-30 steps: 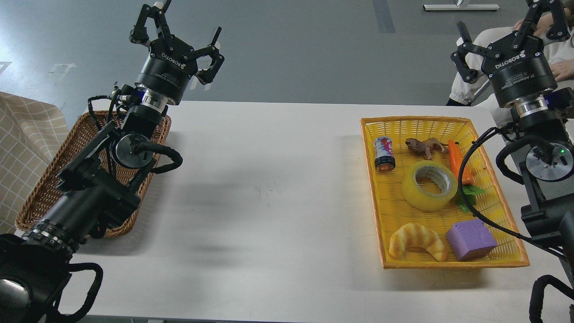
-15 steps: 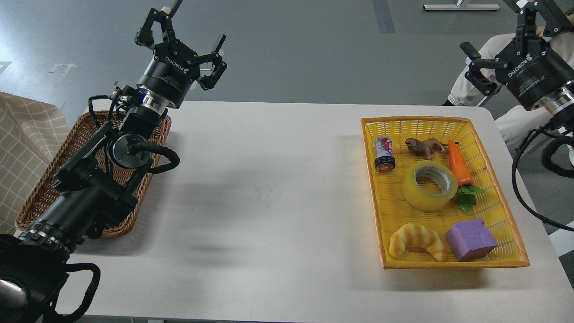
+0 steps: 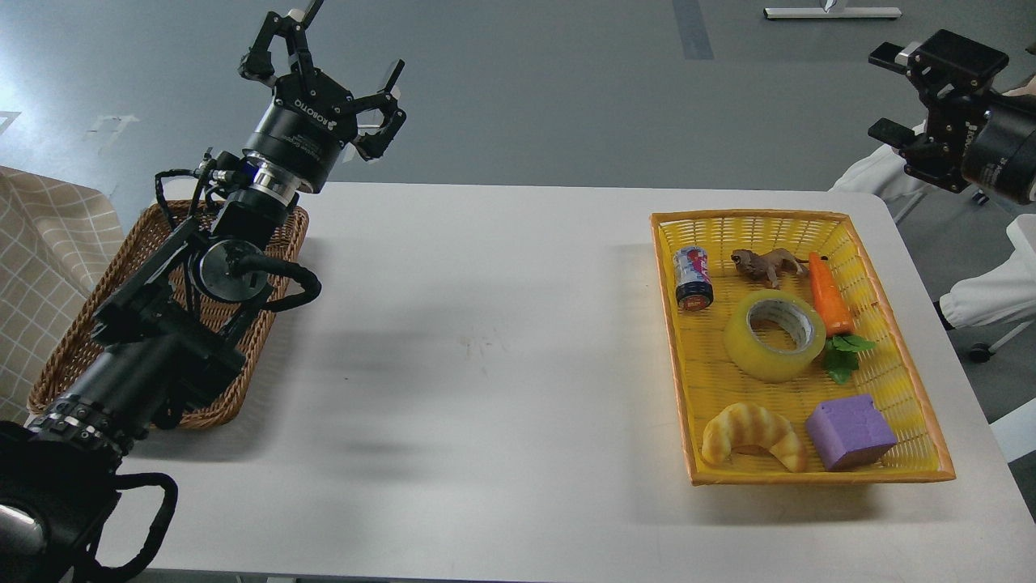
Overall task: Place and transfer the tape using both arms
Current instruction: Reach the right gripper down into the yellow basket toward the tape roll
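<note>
The tape (image 3: 774,336), a thick translucent yellow roll with a grey-white core, lies flat in the middle of the yellow tray (image 3: 906,389) at the right of the white table. My left gripper (image 3: 328,61) is open and empty, raised above the far left table edge, far from the tape. My right gripper (image 3: 910,97) is open and empty, raised beyond the table's far right corner, above and right of the tray.
In the tray lie a small can (image 3: 693,277), a brown toy animal (image 3: 765,264), a toy carrot (image 3: 830,304), a croissant (image 3: 753,435) and a purple block (image 3: 850,431). A brown wicker basket (image 3: 97,324) sits at the left under my left arm. A person in white (image 3: 983,295) is at the right.
My right arm has swung to the right, away from the tray, and its lower links have left the view. My left gripper has barely moved. The tape has not moved.
</note>
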{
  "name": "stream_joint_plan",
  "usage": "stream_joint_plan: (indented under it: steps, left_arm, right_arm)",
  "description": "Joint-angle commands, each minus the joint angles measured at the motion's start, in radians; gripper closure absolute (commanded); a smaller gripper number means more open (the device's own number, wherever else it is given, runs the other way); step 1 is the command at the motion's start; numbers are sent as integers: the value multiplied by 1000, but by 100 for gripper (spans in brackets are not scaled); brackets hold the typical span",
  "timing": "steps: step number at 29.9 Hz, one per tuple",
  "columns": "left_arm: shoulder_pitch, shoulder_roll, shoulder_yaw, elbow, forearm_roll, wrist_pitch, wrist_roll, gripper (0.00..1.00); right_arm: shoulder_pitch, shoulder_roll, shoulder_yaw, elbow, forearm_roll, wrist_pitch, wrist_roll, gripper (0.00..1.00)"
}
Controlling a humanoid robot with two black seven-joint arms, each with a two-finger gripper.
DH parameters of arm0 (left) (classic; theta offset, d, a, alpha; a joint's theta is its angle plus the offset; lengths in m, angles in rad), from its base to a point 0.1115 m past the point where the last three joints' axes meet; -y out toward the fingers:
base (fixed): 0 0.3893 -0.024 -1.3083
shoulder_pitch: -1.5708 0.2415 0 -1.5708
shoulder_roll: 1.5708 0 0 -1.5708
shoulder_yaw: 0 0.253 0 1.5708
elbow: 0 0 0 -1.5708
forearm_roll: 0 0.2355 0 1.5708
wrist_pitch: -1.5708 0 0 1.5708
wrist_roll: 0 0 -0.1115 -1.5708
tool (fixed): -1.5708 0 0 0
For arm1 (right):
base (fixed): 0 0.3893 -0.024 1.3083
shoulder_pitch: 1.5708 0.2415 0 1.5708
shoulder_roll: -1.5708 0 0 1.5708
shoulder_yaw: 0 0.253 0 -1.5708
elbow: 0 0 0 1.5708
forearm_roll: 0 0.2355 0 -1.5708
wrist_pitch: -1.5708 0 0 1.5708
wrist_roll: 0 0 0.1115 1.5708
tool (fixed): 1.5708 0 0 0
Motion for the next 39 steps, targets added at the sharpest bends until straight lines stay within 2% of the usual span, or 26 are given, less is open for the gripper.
stream_joint_plan:
  steps: [1, 5, 22, 27, 39]
  left_arm:
    - [3, 13, 1, -1, 37, 0, 0, 2]
    - [6, 29, 1, -1, 71, 0, 0, 2]
    - [12, 76, 18, -1, 75, 0, 3, 2]
    - [12, 74, 18, -1, 75, 0, 3, 2]
    - [9, 74, 18, 1, 77, 0, 3, 2]
  right_arm:
    - [-1, -1, -5, 0, -188, 0, 3, 0]
    - [-12, 0, -9, 2, -317, 0, 4, 0]
    - [-46, 9, -169, 0, -495, 0, 0, 1]
    - [-37, 17, -201, 3, -616, 0, 6, 1]
    - [-52, 49, -204, 25, -627, 0, 1, 0]
